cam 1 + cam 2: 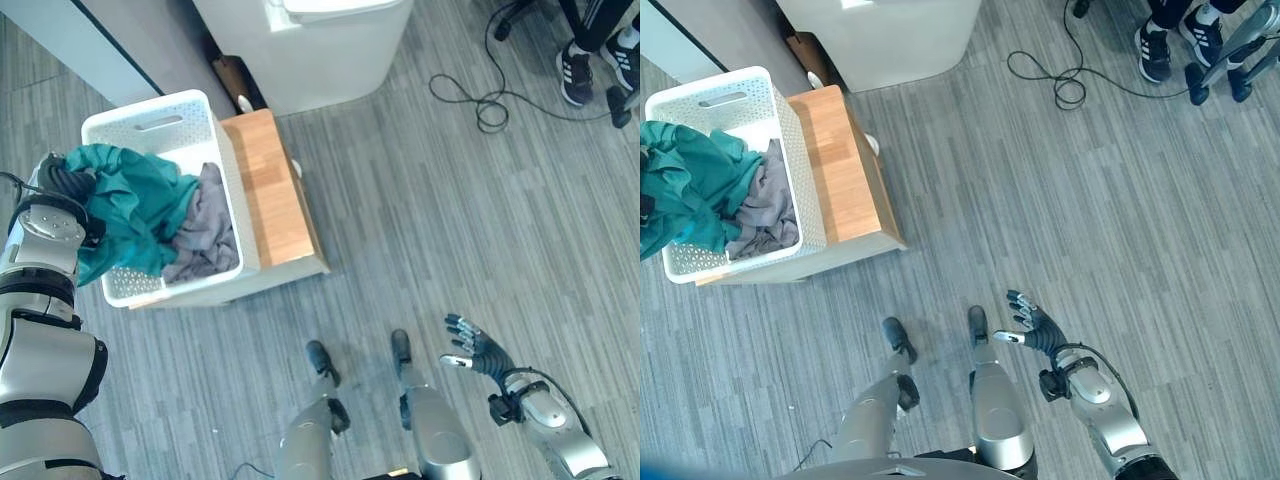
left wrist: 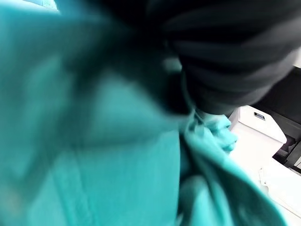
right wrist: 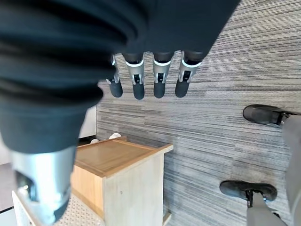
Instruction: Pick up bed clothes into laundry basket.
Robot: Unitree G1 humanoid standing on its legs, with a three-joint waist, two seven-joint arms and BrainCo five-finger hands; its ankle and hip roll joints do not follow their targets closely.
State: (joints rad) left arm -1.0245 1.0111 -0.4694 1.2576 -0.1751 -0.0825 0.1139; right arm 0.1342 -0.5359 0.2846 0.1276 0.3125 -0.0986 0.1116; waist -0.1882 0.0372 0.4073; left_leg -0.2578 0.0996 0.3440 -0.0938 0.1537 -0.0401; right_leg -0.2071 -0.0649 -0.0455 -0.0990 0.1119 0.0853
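A white perforated plastic laundry basket [image 1: 112, 125] stands on a low wooden desk [image 1: 272, 190] with a pale base, set on a grey striped carpet floor [image 1: 450, 200]. Inside the basket lies a crumpled grey cloth [image 1: 205, 232], bunched toward the wall nearest the bare wooden top. A teal green garment [image 1: 130, 205] drapes over the basket's opposite rim, part of it lying inside against the grey cloth and part hanging down the outer wall.

The left hand [image 1: 62, 182] sits at that same rim, pressed right into the teal green garment; its dark ribbed cover shows beside the fabric, and the fingers are curled on the cloth, among its folds. In the left wrist view the teal fabric lies directly against the hand's dark cover.

The right hand [image 1: 475, 345] hangs well apart from the basket, low over the bare floor on the robot's right side. Its fingers [image 3: 159, 75] are straight and spread, with the thumb held apart, and it has hold of nothing.

Beyond the desk stands a large white cabinet [image 1: 320, 40]. A person's dark shoes [image 1: 575, 75] with white stripes show at the far corner of the floor.
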